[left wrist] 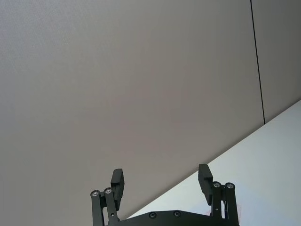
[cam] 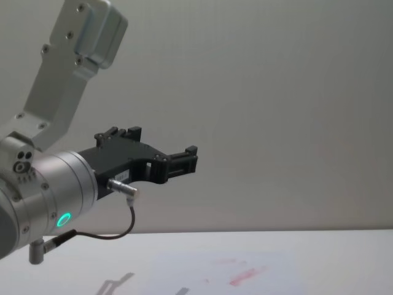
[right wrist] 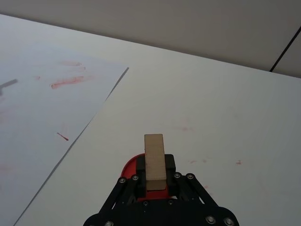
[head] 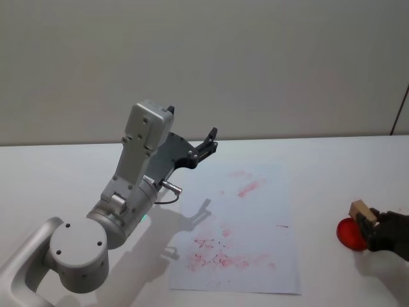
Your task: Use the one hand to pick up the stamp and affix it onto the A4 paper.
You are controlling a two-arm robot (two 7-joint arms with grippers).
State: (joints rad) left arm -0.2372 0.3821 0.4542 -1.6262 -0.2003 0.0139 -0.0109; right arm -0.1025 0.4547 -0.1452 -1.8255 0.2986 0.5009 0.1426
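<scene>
The stamp (head: 360,208), a small light-brown wooden block, sits between the fingers of my right gripper (head: 369,222) at the table's right edge. In the right wrist view the gripper (right wrist: 155,173) is shut on the stamp (right wrist: 154,157), directly over a round red ink pad (right wrist: 128,165). Whether the stamp touches the pad is hidden. The A4 paper (head: 252,211), white with smudged red marks, lies flat mid-table, to the left of that gripper. My left gripper (head: 209,142) hangs raised above the paper's far left corner, fingers open and empty (left wrist: 162,181).
The red ink pad (head: 349,234) rests on the white table (head: 332,160), right of the paper. My left arm's large silver links (head: 137,173) rise over the table's left half. A plain wall stands behind the table.
</scene>
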